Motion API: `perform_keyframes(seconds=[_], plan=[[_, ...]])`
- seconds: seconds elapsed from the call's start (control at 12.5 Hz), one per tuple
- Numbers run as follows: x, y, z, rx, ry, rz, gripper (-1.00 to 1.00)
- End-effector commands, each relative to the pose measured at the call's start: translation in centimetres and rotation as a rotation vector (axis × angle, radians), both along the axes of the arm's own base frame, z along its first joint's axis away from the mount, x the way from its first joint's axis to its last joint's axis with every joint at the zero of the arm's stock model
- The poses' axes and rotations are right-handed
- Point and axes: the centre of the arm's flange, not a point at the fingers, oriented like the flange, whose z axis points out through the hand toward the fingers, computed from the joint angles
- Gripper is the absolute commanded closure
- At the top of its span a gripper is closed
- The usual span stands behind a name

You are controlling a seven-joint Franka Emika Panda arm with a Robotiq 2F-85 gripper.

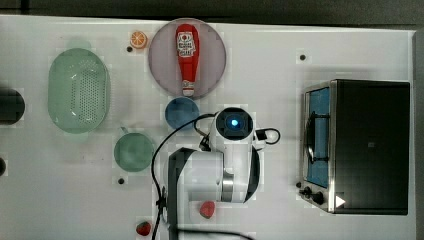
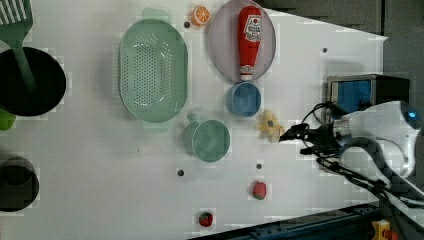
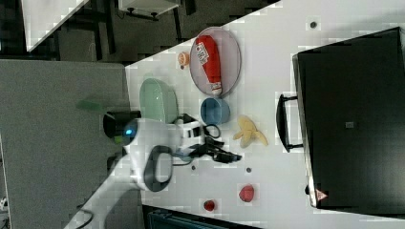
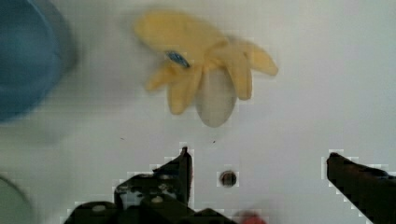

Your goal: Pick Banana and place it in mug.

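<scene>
The banana (image 4: 210, 77), pale yellow with its peel splayed open, lies on the white table (image 2: 100, 190) just beyond my fingertips (image 4: 186, 161). In the left view the banana (image 2: 270, 126) sits right of the teal-green mug (image 2: 207, 140) and below the blue cup. My gripper (image 4: 259, 161) is open, with nothing between its fingers, and hovers close beside the banana (image 3: 249, 132) without touching it. In the left view the gripper (image 2: 286, 135) reaches in from the left view's right. The mug (image 1: 133, 151) stands upright and empty, left of the arm in the top view.
A blue cup (image 2: 243, 98) stands close to the banana. A ketchup bottle (image 1: 186, 57) lies on a pink plate (image 1: 160, 70), beside an orange slice (image 1: 138, 39). A pale-green perforated basket (image 1: 78, 90), a toaster oven (image 1: 370, 145) and two red strawberries (image 2: 259, 190) are around.
</scene>
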Motion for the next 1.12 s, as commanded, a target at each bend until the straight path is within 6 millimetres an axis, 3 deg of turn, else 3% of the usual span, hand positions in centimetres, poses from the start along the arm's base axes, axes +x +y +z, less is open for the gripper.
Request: perform_keyframes(seconds=[0.08,0.4,0.8,1.12], plan=[[3.1,-0.1,0.5,0.060,-0.163,0.344,-1.00],[2.9,0.0,-4.9,0.063,-0.178,0.398,-1.00],[2.1,0.1,-7.7,0.061,-0.179,0.401,-0.93],[2.0,0.1,-7.3,0.061,-0.184,0.401,0.04]])
